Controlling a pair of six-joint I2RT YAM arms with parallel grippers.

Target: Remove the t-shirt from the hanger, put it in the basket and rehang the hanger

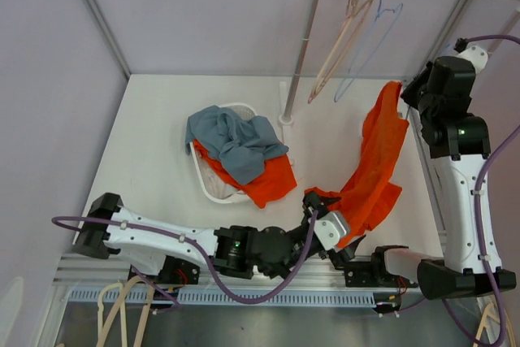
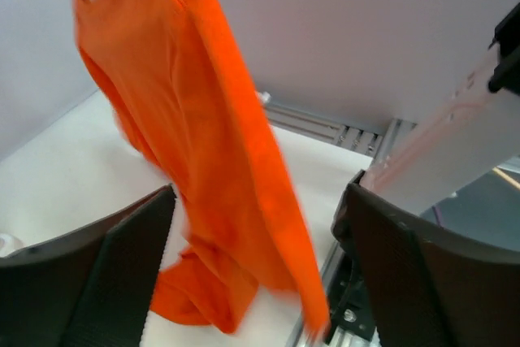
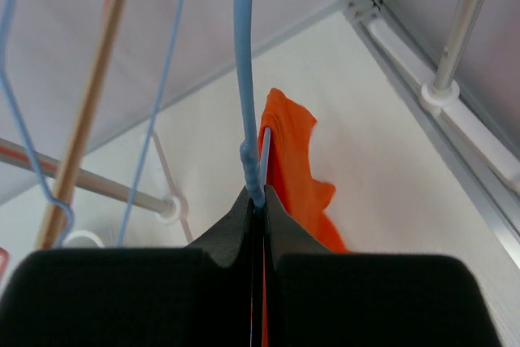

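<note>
My right gripper clamped on blue hanger neck; t-shirt hangs lengthwise down, just ahead of my left gripper, wide open, empty.

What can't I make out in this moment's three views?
Top external: fingertips of the left gripper, partly behind the orange fabric t-shirt.
Right wrist: shoulders of the thin blue hanger, behind the shut right gripper.
Left wrist: the t-shirt's hem, motion-blurred; its collar, cut off by the top edge.
</note>
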